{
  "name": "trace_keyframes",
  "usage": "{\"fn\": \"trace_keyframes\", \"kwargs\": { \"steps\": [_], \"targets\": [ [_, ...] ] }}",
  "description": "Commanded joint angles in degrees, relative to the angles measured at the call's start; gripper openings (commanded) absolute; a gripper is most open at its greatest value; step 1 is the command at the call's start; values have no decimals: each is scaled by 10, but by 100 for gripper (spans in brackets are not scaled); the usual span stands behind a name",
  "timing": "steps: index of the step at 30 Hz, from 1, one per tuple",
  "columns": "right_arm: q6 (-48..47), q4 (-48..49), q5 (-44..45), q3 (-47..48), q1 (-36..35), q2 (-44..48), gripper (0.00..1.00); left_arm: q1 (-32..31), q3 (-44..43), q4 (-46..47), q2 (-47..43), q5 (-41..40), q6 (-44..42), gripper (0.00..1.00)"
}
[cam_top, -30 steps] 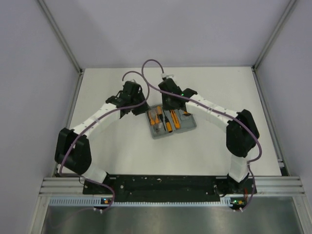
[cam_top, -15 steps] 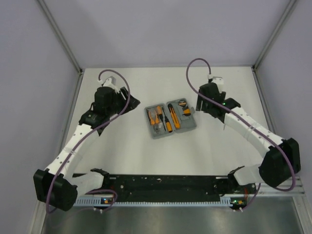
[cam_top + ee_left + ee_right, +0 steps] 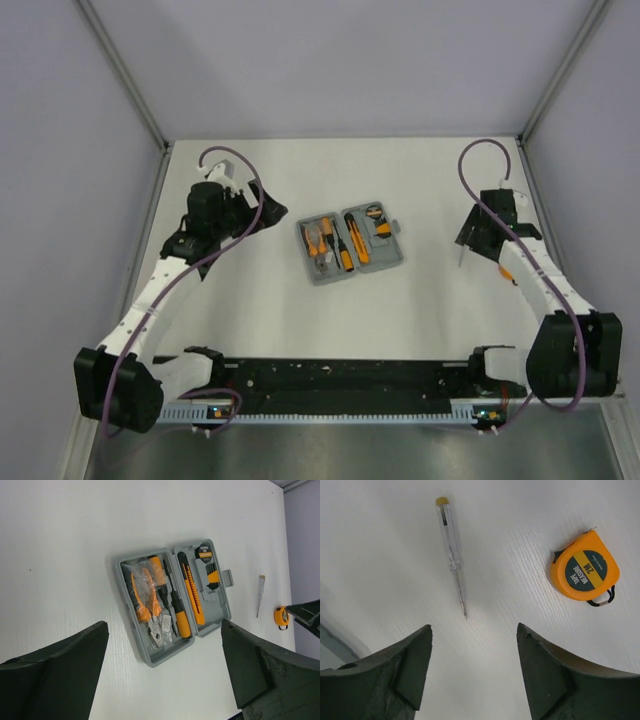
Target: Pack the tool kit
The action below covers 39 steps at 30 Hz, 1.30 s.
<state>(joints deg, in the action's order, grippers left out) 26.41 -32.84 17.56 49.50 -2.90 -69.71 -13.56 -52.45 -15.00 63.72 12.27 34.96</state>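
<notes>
The grey tool kit case [image 3: 350, 246] lies open in the middle of the table. In the left wrist view the case [image 3: 220, 605] holds orange-handled pliers [image 3: 142, 597], a black-and-orange screwdriver [image 3: 177, 615] and an orange knife [image 3: 194, 595]. My left gripper [image 3: 262, 212] hangs left of the case, open and empty [image 3: 164, 625]. My right gripper [image 3: 466, 236] is far to the case's right, open and empty [image 3: 473, 627]. Below and ahead of it on the table lie a clear-handled screwdriver [image 3: 452, 555] and the round orange tape measure [image 3: 585, 570], both outside the case.
White table with grey walls on the left, right and back. A metal rail [image 3: 350, 380] with the arm bases runs along the near edge. The loose screwdriver [image 3: 260, 596] and tape measure [image 3: 281, 616] lie right of the case's latch tab [image 3: 228, 577].
Both arms have pulled away from the case, the left one leftward and the right one far to the right. Both grippers have opened.
</notes>
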Motion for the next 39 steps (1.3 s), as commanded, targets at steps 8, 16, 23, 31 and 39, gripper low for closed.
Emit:
{"fn": "trace_keyframes", "kwargs": {
  "steps": [8,16,23,31,39],
  "targets": [
    [-16,75,-82,119,55,-210,44,6,1,33,24,33,-17,93],
    [-20,50,-59,198,56,-316,38,9,1,31,31,38,-15,93],
    [-19,45,-63,217,56,-346,36,15,-12,25,41,50,-9,92],
    [-8,28,-89,235,56,-373,25,21,-13,9,51,48,-4,92],
    [-28,8,-100,242,56,-383,24,28,-15,7,64,69,9,92]
  ]
}}
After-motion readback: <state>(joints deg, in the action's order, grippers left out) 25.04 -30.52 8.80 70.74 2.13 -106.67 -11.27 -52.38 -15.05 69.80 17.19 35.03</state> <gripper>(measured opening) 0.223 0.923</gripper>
